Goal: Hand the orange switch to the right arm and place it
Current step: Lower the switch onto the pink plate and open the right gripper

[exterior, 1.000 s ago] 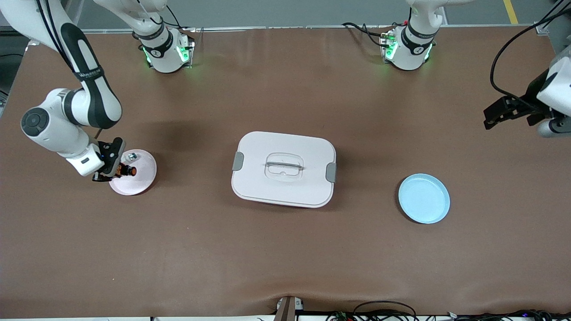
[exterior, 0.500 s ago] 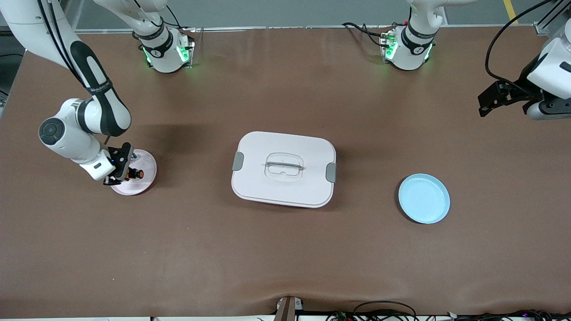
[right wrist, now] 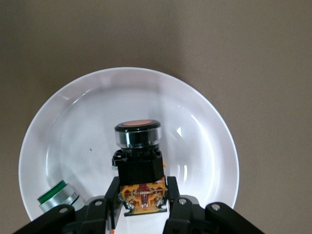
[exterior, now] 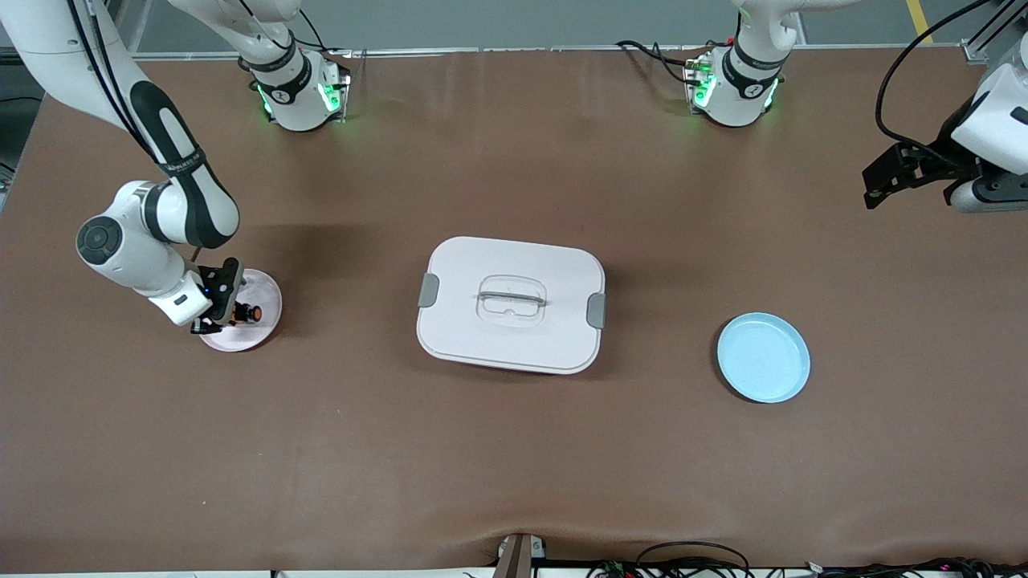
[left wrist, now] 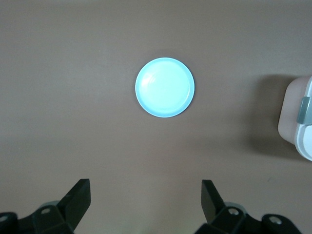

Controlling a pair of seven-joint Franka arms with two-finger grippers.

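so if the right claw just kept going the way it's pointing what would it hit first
Most likely the pink plate. The right claw is shut on the orange switch and points down over that plate, so the switch would touch first. A green-capped part lies off to one side, seemingly out of line.

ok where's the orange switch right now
The orange switch is clamped in the right gripper over the pink plate at the right arm's end of the table, with a green-capped part lying on that plate beside it.

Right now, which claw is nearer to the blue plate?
Left. The left claw hangs open above the table at the blue plate's end; the right claw is at the other end, shut on the orange switch over the white plate.
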